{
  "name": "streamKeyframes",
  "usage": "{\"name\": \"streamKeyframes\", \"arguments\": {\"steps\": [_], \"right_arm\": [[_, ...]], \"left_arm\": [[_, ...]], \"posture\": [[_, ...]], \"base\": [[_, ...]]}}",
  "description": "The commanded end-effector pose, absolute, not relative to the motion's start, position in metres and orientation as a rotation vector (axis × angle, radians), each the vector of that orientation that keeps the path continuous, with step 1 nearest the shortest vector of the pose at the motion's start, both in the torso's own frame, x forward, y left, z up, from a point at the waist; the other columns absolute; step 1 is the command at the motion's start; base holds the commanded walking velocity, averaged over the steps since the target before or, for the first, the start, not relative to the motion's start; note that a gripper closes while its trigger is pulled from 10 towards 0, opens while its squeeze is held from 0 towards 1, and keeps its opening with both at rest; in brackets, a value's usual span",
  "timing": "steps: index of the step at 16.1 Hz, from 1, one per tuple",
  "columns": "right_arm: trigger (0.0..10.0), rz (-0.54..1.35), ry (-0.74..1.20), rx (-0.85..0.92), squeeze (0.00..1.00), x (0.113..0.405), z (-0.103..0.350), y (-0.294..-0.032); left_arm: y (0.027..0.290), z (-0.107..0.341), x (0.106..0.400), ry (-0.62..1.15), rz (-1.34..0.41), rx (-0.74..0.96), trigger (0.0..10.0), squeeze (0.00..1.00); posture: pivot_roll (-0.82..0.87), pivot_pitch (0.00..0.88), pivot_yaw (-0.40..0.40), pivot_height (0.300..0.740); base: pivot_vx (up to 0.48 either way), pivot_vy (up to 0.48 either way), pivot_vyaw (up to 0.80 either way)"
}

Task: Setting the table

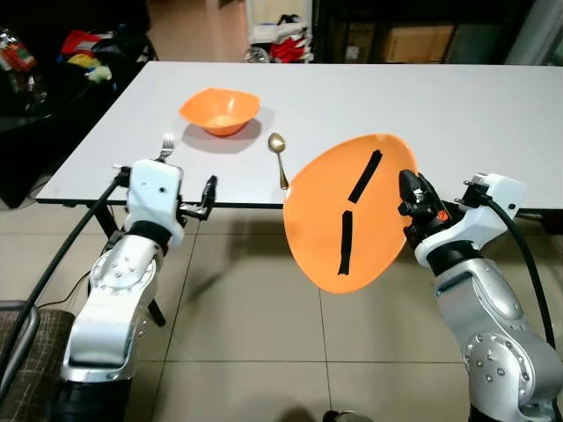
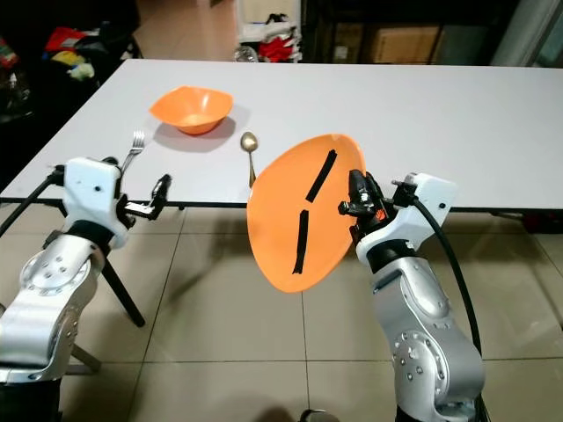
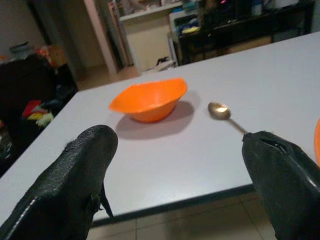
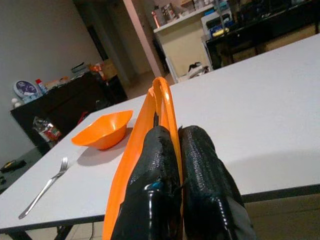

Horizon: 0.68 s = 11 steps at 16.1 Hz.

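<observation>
My right gripper is shut on the rim of an orange plate with black tape strips, held tilted on edge in the air just off the table's near edge. On the white table lie an orange bowl, a gold spoon to its right and a silver fork near the front left edge. My left gripper is open and holds nothing, hovering at the near edge in front of the fork. In the right wrist view the fingers pinch the plate's rim.
Beige tiled floor lies under both arms. A dark cabinet with coloured clutter stands at the far left, and shelves with boxes stand behind the table. A chair edge sits at the lower left.
</observation>
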State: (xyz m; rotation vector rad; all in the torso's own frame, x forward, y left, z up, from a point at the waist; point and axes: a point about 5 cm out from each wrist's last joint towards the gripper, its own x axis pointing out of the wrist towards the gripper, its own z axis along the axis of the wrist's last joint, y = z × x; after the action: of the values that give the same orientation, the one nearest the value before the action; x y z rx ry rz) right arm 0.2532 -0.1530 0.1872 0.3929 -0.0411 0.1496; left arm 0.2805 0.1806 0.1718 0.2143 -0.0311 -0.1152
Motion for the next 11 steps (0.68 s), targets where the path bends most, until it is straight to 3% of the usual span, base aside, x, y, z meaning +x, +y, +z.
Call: {"name": "streamKeyframes", "arguments": {"steps": [1, 3, 6, 11], "right_arm": [[10.0, 0.212, -0.083, 0.411, 0.00, 0.257, 0.198, -0.147], [10.0, 0.251, -0.064, 0.361, 0.00, 0.262, 0.196, -0.143], [10.0, 0.266, -0.049, 0.348, 0.00, 0.270, 0.194, -0.138], [10.0, 0.342, -0.007, 0.442, 0.00, 0.273, 0.189, -0.134]], "left_arm": [[0.182, 0.173, 0.279, -0.040, -0.103, 0.186, 10.0, 0.00], [0.183, 0.172, 0.277, -0.038, -0.094, 0.172, 10.0, 0.00], [0.185, 0.172, 0.276, -0.039, -0.084, 0.165, 10.0, 0.00], [0.196, 0.170, 0.276, -0.027, -0.063, 0.183, 10.0, 0.00]], "posture": [[0.05, 0.000, 0.026, 0.740], [0.06, 0.000, 0.018, 0.740], [0.07, 0.000, 0.008, 0.740], [0.07, 0.000, 0.017, 0.740]], "base": [[0.000, 0.000, 0.00], [0.322, 0.000, 0.00], [0.371, 0.000, 0.80], [0.413, 0.000, 0.00]]}}
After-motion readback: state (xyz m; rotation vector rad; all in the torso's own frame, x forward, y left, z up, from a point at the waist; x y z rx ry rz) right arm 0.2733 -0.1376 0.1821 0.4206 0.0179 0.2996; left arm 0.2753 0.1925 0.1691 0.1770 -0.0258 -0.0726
